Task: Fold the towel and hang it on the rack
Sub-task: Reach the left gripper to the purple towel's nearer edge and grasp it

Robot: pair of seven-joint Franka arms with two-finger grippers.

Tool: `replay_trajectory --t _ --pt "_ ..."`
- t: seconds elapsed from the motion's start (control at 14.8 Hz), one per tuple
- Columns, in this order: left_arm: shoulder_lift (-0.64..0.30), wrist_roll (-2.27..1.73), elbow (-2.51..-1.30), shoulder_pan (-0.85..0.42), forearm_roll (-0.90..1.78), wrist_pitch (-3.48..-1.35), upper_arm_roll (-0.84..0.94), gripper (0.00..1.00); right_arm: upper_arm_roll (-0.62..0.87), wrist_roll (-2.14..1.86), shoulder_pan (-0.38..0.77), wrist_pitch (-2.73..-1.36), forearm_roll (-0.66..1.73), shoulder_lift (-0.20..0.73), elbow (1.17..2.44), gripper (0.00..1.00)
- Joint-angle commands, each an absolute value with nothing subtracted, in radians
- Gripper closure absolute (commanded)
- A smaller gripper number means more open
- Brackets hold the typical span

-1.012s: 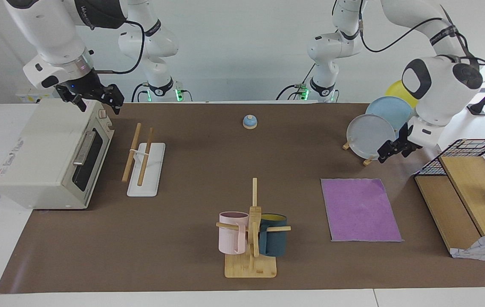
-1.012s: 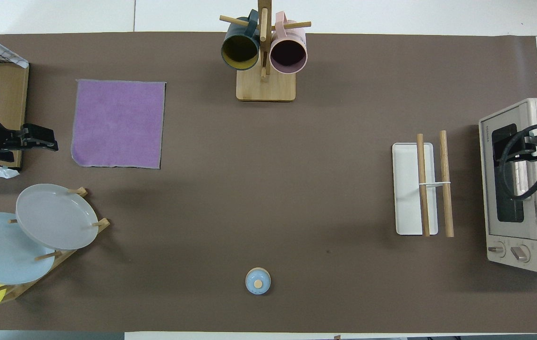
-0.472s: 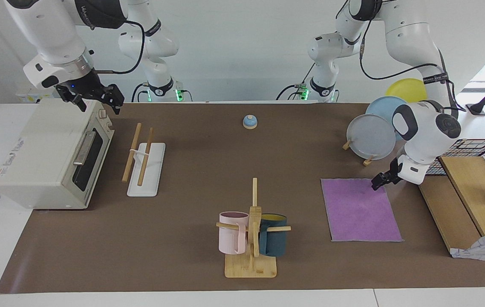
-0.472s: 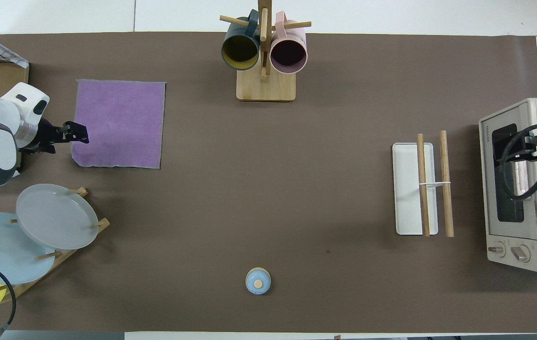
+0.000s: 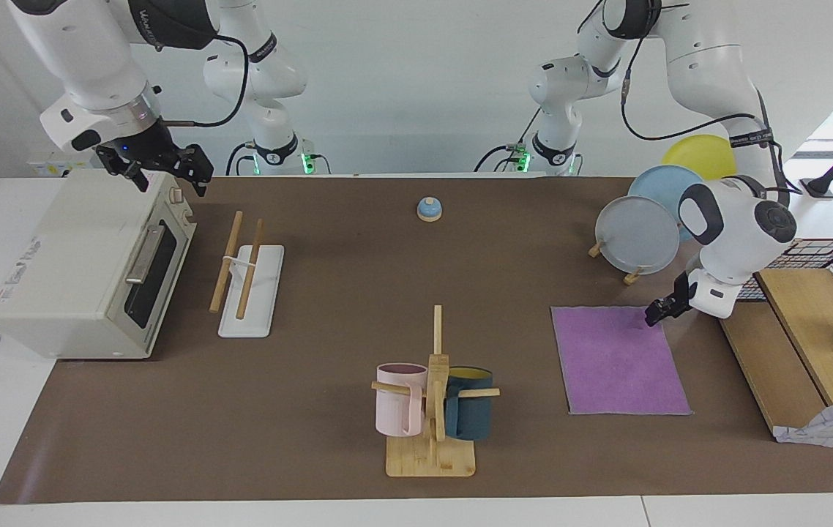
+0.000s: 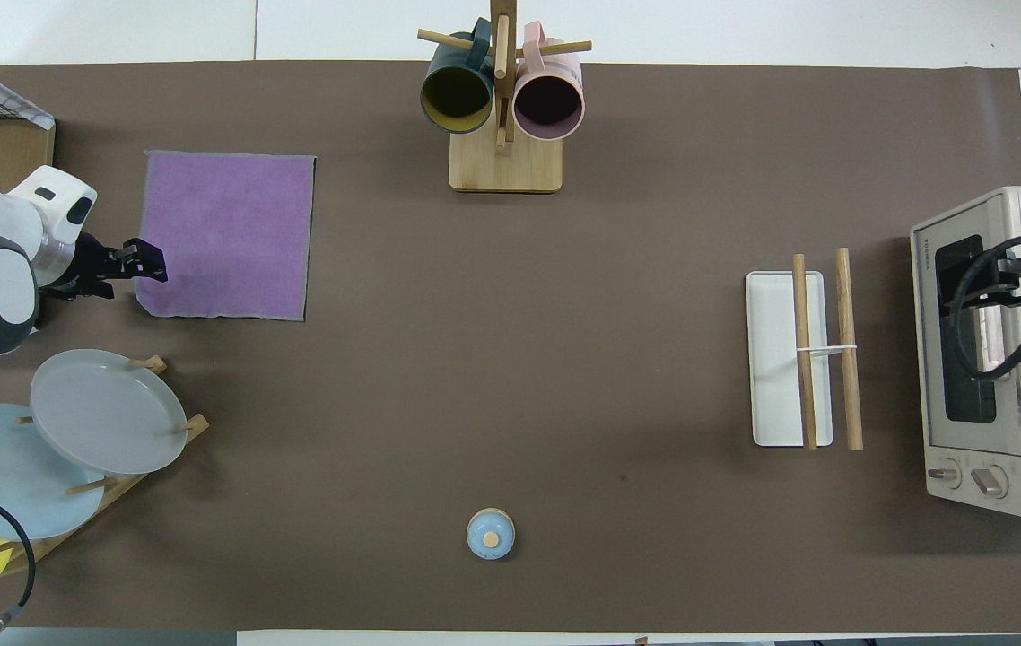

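Observation:
The towel (image 5: 618, 362) lies flat, purple face up, on the brown mat toward the left arm's end; it also shows in the overhead view (image 6: 228, 229). My left gripper (image 5: 658, 313) is low at the towel's corner nearest the robots, at its edge in the overhead view (image 6: 147, 265). The rack (image 5: 248, 282), a white base with two wooden rods, stands toward the right arm's end (image 6: 798, 359). My right gripper (image 5: 167, 176) is open and empty, raised over the toaster oven (image 5: 87, 263), and waits.
A bamboo mug tree (image 5: 431, 410) with two mugs stands farther from the robots than the rack. A plate stand (image 5: 636, 234) with plates stands nearer the robots than the towel. A wooden shelf with a wire basket (image 5: 797, 329) stands beside the towel. A blue bell (image 5: 429, 209) sits near the robots.
My left gripper came down from beside the plates to the towel's near corner, then shifted slightly along its edge. The towel and the right arm have not moved.

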State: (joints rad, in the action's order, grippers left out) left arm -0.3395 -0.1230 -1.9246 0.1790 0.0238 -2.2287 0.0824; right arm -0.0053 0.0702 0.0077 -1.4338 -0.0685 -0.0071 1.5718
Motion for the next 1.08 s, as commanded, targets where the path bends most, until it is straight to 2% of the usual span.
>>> replay_trajectory --t 0.0,0.2,0.4,0.54,0.61,1.01 --pt "-0.331 -0.106 -1.951 0.189 0.041 -2.243 0.089 0.49 -0.006 0.048 0.002 -1.427 -0.051 -0.012 1.577 0.0" --pt "-0.327 -0.107 -1.968 0.189 0.046 -2.235 0.089 0.57 -0.006 0.048 0.002 -1.427 -0.051 -0.011 1.577 0.0" --pt "-0.325 -0.107 -1.968 0.189 0.066 -2.227 0.089 0.71 -0.006 0.048 0.002 -1.427 -0.051 -0.012 1.577 0.0" --pt "-0.325 -0.107 -1.962 0.189 0.066 -2.217 0.089 0.93 -0.006 0.048 0.002 -1.427 -0.051 -0.011 1.577 0.0" --pt "-0.325 -0.107 -1.96 0.189 0.066 -2.215 0.089 1.0 -0.006 0.048 0.002 -1.427 -0.051 -0.012 1.577 0.0" --pt "-0.316 0.027 -1.959 0.189 0.063 -2.215 0.087 1.0 -0.006 0.048 0.002 -1.427 -0.051 -0.011 1.577 0.0"
